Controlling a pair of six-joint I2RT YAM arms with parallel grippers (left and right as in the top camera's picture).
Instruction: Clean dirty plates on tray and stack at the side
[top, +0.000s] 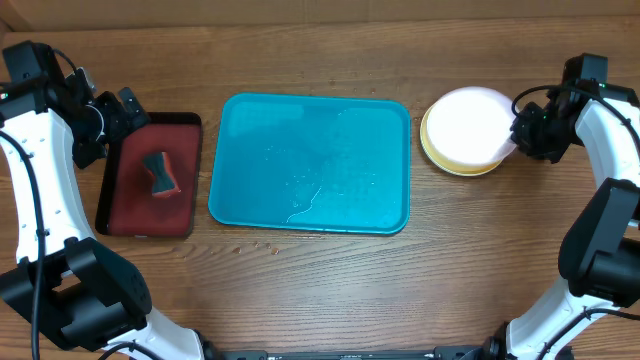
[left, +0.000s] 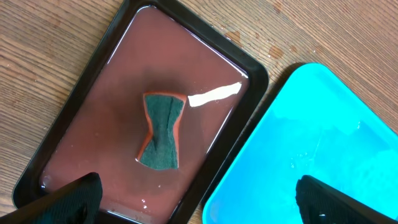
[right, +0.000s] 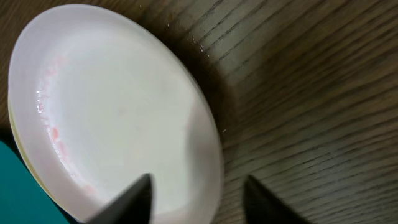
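The teal tray (top: 250, 130) lies mid-table with no plate on it, only water streaks. To its right, a white plate (top: 468, 125) sits on top of a yellow-green plate (top: 440, 158). Faint pink smears line the white plate's (right: 118, 106) left inner rim. My right gripper (top: 520, 128) is at that plate's right edge. Its jaws are open in the right wrist view (right: 198, 186), one finger over the plate, the other over the table, with the rim between them. My left gripper (left: 198, 186) hangs open above the dark red tray.
A dark red, black-rimmed tray (top: 125, 210) at the left holds shallow water and a green-and-orange sponge (top: 158, 173). In the left wrist view the sponge (left: 161, 130) lies in the middle of that tray (left: 93, 93). Bare wooden table surrounds everything.
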